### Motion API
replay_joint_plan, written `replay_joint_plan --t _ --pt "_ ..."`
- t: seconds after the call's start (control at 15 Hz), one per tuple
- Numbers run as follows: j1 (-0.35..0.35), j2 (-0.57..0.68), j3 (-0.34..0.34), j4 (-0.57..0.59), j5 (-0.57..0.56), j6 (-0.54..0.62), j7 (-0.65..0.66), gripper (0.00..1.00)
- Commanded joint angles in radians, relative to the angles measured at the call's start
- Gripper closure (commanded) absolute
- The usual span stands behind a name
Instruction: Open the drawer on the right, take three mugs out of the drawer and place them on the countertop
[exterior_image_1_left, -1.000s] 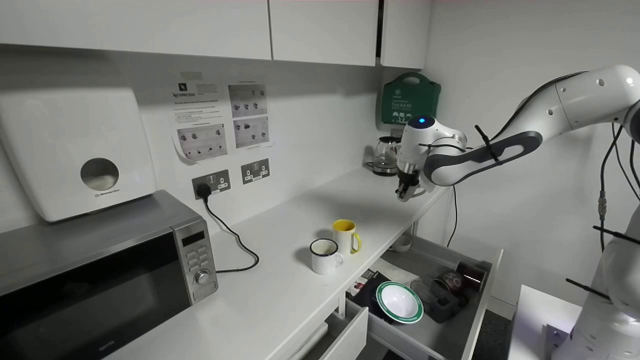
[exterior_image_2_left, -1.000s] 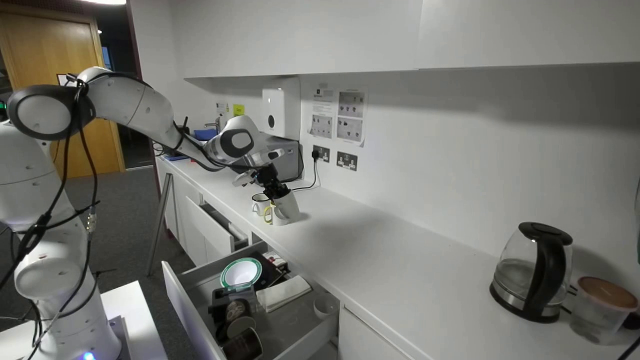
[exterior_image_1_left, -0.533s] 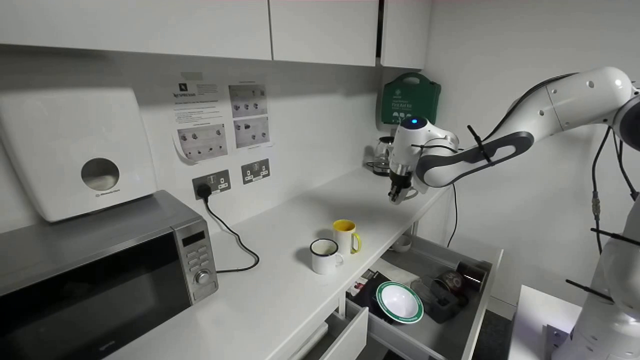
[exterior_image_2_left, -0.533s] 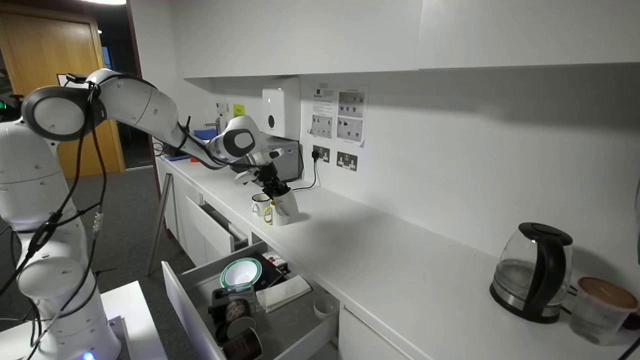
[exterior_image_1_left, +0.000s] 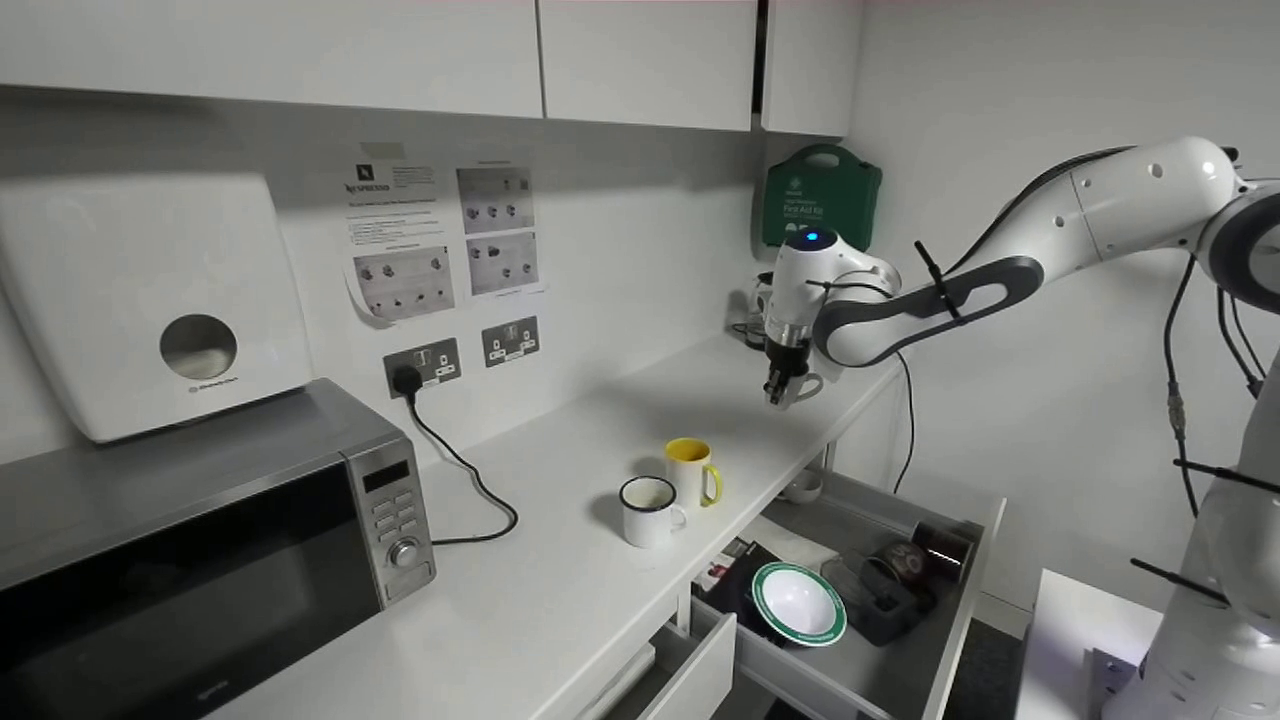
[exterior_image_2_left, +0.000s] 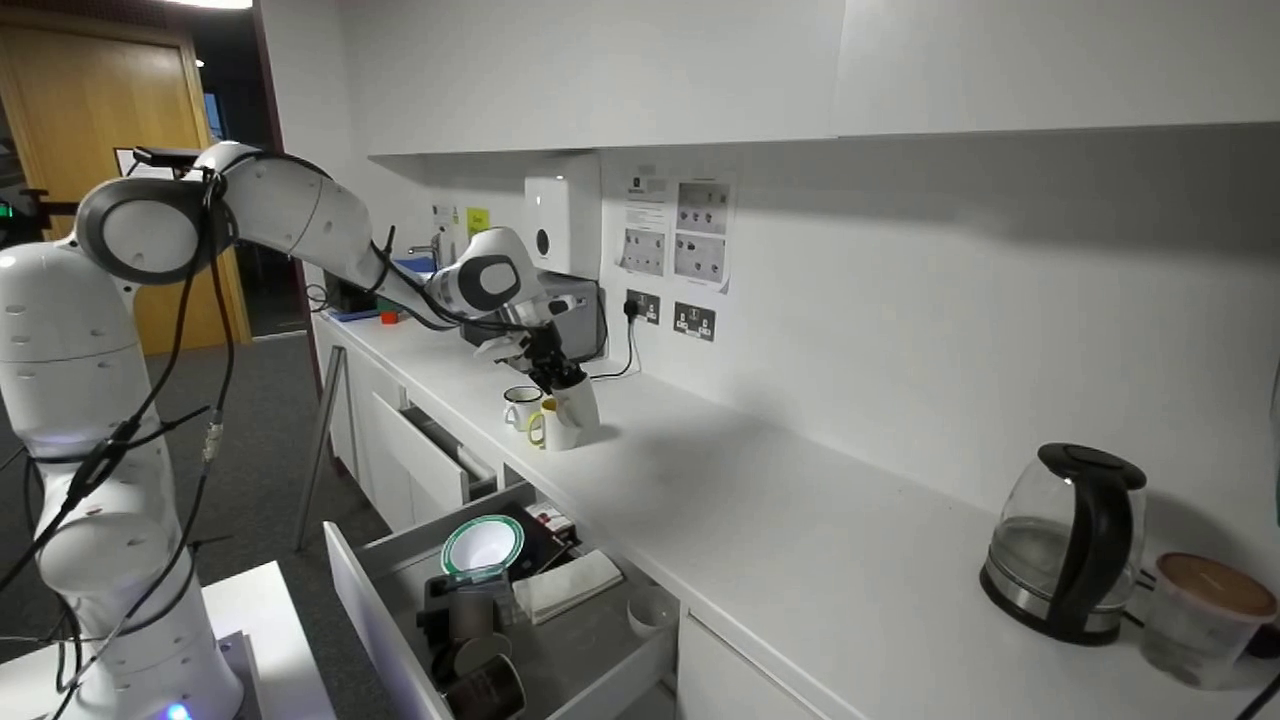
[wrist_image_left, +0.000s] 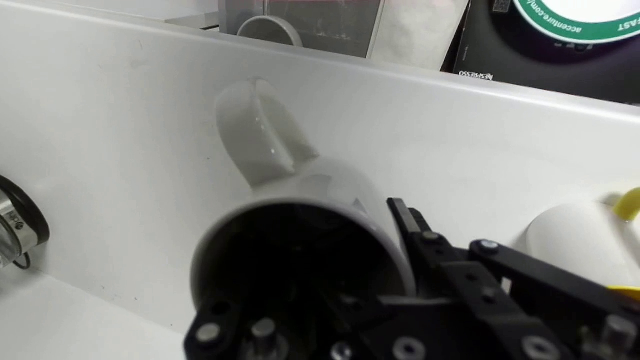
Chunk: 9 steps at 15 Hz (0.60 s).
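My gripper (exterior_image_1_left: 778, 384) is shut on the wall of a plain white mug (wrist_image_left: 340, 182). One finger (wrist_image_left: 407, 225) lies along its outside; the other is lost in the dark of the mug's mouth. The mug hangs tilted over the countertop (exterior_image_1_left: 560, 590); its base is clear of it. Beside it stand two upright mugs: a white mug with a yellow inside (exterior_image_1_left: 687, 484) and a white mug with a dark rim (exterior_image_1_left: 650, 526). The right drawer (exterior_image_2_left: 378, 620) is pulled open in both exterior views.
The drawer holds a green-rimmed bowl (exterior_image_2_left: 482, 545), a small white cup (exterior_image_2_left: 650, 612), dark mugs (exterior_image_2_left: 487, 690) and a folded cloth (exterior_image_2_left: 568, 587). A narrower drawer (exterior_image_1_left: 700, 675) also stands open. A kettle (exterior_image_2_left: 1065, 550) and a microwave (exterior_image_1_left: 230, 540) occupy the countertop.
The gripper and the held mug have shifted a little to the left in an exterior view, farther in from the countertop's front edge. The arm's elbow has swung along. The standing mugs have stayed put.
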Motion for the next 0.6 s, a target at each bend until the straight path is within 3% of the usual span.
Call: replay_joint_plan --t 0.0,0.53 --pt "0.019 0.035 -0.007 0.086 0.047 -0.070 -0.065 0.98" --pt "0.046 0.101 -0.003 0.180 0.087 -0.139 -0.103 0.98"
